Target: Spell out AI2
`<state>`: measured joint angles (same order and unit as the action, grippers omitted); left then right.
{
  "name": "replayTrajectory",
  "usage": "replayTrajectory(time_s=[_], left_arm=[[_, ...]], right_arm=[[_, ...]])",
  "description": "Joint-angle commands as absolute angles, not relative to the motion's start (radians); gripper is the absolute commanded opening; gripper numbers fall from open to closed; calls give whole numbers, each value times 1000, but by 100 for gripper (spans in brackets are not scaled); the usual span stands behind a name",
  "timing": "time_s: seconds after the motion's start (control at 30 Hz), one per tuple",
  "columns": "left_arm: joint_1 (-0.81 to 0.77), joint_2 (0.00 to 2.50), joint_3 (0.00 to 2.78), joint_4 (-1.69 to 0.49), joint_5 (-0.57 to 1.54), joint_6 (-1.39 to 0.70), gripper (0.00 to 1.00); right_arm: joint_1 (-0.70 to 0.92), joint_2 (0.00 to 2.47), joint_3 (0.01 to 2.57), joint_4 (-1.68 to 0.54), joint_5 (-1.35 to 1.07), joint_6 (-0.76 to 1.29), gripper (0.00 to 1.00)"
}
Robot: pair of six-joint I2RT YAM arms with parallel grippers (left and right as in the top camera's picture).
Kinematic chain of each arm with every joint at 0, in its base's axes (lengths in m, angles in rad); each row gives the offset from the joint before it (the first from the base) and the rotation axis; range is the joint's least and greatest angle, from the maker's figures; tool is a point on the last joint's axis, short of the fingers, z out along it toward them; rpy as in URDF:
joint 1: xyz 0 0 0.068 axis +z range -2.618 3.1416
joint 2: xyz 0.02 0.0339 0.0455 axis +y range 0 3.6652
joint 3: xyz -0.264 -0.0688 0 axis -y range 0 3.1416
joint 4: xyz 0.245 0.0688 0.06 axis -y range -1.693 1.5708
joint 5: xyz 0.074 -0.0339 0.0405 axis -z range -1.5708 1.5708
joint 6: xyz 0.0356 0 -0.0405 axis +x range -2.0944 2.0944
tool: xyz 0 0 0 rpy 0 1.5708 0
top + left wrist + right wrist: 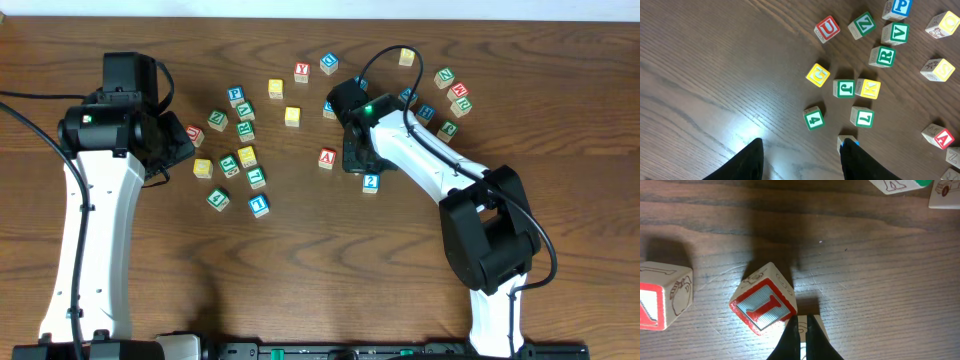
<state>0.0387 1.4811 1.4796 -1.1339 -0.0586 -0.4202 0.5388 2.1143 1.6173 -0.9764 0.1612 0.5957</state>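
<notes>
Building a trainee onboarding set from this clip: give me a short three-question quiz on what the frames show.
1. True or false: the left claw is shut on a wooden cube.
2. Which character shows on the tilted red-framed wooden cube beside the right claw? A) I B) 2 C) U
3. Fill in: the wooden cube with the digit 4 has a ___ frame.
Key: 1 false, it is open and holds nothing; 2 A; 3 green.
</notes>
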Motion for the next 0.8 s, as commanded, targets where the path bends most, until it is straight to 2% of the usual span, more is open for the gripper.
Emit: replayTrajectory(time_s=[0.0, 0.37, 0.77], left_arm=[[43, 1472, 1483, -1140, -65, -411, 49], [43, 1472, 1483, -1140, -65, -411, 49], [43, 1472, 1483, -1140, -65, -411, 49]], right_arm=[[542, 2127, 1615, -969, 173, 614, 1], [542, 2127, 1571, -896, 160, 611, 2], [543, 2128, 1567, -797, 68, 328, 6]])
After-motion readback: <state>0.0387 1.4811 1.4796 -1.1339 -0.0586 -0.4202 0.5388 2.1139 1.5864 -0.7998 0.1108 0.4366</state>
